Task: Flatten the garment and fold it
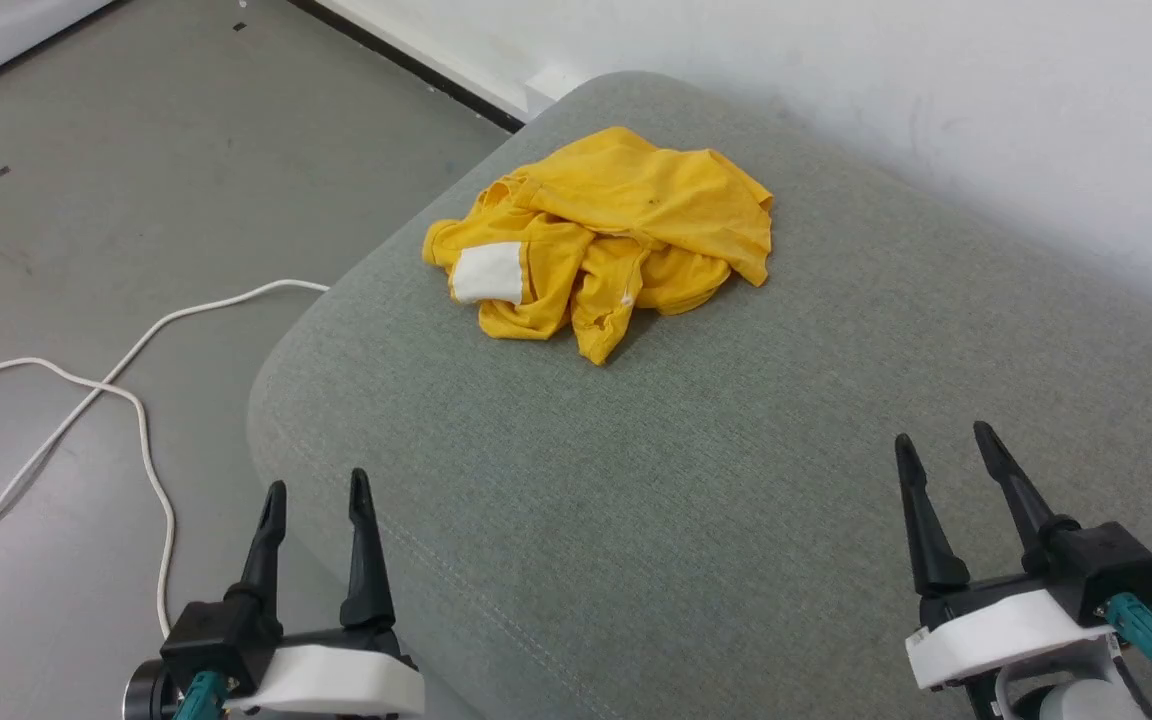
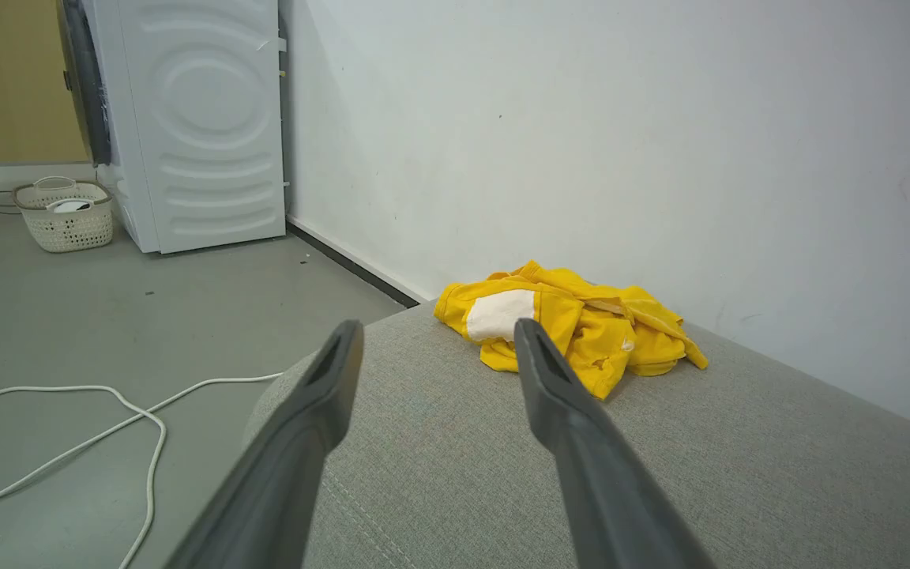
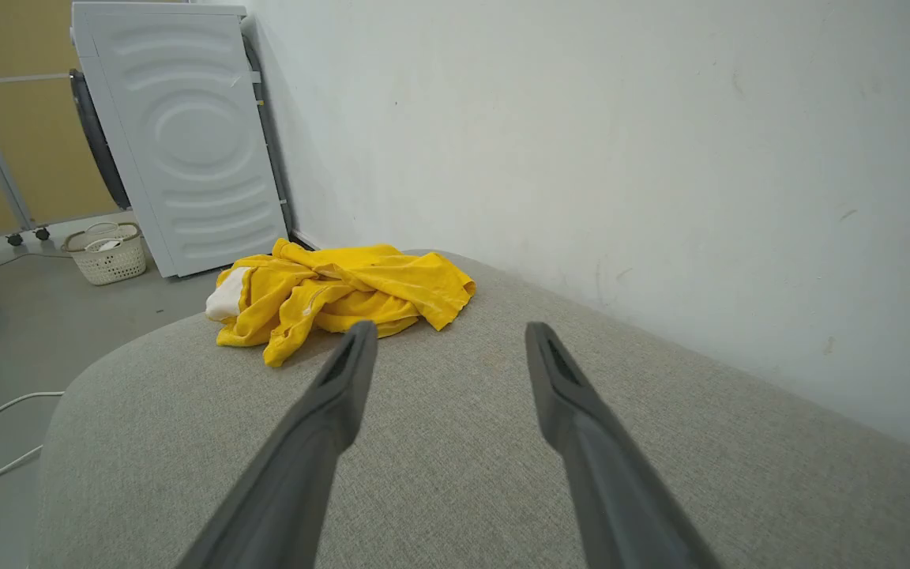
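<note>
The garment is a bright yellow T-shirt with a white patch, lying crumpled in a heap near the far end of a grey-green upholstered cushion. The same garment lies ahead of my left fingers, and the garment sits ahead and left of my right fingers. My left gripper hovers open at the cushion's near left edge, well short of the shirt. At the near right my right gripper is also open. Both hold nothing.
A white cable snakes over the grey floor to the left of the cushion. A white wall runs close behind it. A white washing machine and a woven basket stand farther back on the floor.
</note>
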Tool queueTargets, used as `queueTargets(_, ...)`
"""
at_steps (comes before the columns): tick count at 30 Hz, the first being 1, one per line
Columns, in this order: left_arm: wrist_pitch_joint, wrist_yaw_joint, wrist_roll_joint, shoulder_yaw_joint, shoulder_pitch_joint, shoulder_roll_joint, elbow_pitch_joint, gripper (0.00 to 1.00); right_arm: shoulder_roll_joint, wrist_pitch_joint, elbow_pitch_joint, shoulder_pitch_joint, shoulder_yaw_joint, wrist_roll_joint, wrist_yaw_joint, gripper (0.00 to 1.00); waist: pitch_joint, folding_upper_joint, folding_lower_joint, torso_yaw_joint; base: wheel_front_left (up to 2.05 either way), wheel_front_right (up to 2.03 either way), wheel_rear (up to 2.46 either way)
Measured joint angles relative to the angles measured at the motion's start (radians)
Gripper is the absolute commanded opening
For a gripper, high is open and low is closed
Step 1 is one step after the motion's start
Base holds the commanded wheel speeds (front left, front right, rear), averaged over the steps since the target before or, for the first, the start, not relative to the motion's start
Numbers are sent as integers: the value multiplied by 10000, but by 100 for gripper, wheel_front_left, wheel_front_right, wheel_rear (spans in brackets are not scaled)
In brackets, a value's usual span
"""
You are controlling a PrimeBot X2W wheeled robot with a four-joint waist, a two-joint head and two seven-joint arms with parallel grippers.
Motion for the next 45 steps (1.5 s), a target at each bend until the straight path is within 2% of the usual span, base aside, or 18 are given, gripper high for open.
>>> queueTargets(4,-6,0,-54,40,0,0,-8,100,0,0,-4,0,21,33,0,100,-32,0,0,-41,0,0,0)
queueTargets(7,-6,-54,-717,148,-35,-2,-322,100,0,0,-69,0,19,31,0,100,-17,0,0,-77,0,0,0)
queueTargets(13,-8,-640,-788,391,-912,27,-1168,100,6,-4,-527,-5,-31,-17,0,100,196,0,0,-127,0,0,0)
queueTargets(16,247,-830,-840,533,-1789,324,-1367,100,6,125,-884,-117,-33,-132,0,100,406,0,0,-232,0,0,0)
queueTargets(19,1039,-941,-815,698,-2877,951,-1455,100,6,525,-1446,-353,40,-314,0,100,686,0,0,-381,0,0,0)
queueTargets(23,1904,-1120,-982,970,-4509,1519,-1360,100,10,1127,-2336,-568,40,-840,-2,100,1185,0,1,-594,0,0,0)
queueTargets(34,4063,-1808,-1749,1062,-8040,2554,1126,100,-523,2360,-4272,-1108,132,-1007,0,100,2940,0,3,-1151,0,0,0)
queueTargets(45,6036,-2393,-2704,863,-9704,3264,3620,100,-911,3202,-5634,-1634,132,-1005,-2,100,4617,0,2,-1897,0,0,0)
